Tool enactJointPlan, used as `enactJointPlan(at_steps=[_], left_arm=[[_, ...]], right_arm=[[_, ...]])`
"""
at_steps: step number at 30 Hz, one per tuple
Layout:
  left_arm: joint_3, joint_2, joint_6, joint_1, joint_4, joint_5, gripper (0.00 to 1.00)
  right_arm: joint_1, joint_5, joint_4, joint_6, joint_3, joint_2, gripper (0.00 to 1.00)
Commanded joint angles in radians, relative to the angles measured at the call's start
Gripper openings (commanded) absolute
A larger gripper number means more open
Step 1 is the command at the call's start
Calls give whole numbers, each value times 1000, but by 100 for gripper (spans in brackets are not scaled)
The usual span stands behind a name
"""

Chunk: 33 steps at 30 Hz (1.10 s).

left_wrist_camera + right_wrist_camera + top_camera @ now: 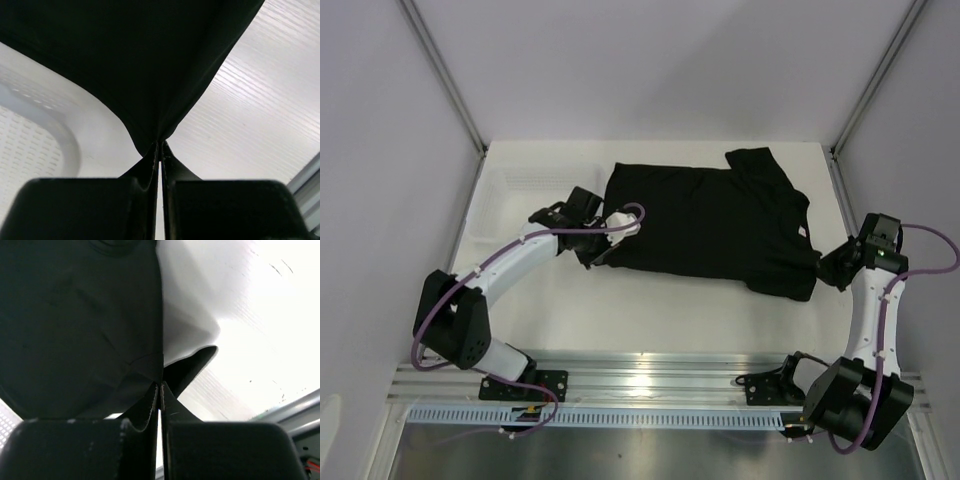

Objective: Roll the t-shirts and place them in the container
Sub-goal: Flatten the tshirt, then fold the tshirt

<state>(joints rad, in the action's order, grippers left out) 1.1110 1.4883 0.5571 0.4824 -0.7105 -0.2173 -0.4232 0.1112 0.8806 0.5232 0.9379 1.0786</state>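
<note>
The t-shirt [705,225] lay unrolled on the desk [650,310] (the rolling all yet to do), with the left fingers [90,205] and right fingers [230,450] each clamped on one of its near corners.

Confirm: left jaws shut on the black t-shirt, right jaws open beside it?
No: the right jaws are shut on the t-shirt too, pinching its cloth, as the right wrist view shows. The left jaws are shut on it, as you said.
</note>
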Motion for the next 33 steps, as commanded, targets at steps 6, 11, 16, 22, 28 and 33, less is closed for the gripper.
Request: enactJointPlan(at_steps=[6, 11, 16, 22, 28, 33], left_arm=[[-48, -66, -42, 27, -26, -73, 1], [58, 27, -72, -7, -35, -133, 1], [156, 150, -77, -22, -24, -88, 1], [158, 191, -79, -37, 14, -50, 1], [200, 228, -88, -56, 37, -19, 1], [230, 254, -86, -56, 59, 2, 1]], right_arm=[[-8, 13, 68, 27, -23, -82, 0], [1, 113, -142, 79, -80, 4, 0], [20, 99, -290, 90, -62, 127, 0], [20, 87, -368, 95, 10, 251, 0], [20, 96, -405, 78, 81, 378, 0], [21, 97, -434, 72, 117, 446, 0]])
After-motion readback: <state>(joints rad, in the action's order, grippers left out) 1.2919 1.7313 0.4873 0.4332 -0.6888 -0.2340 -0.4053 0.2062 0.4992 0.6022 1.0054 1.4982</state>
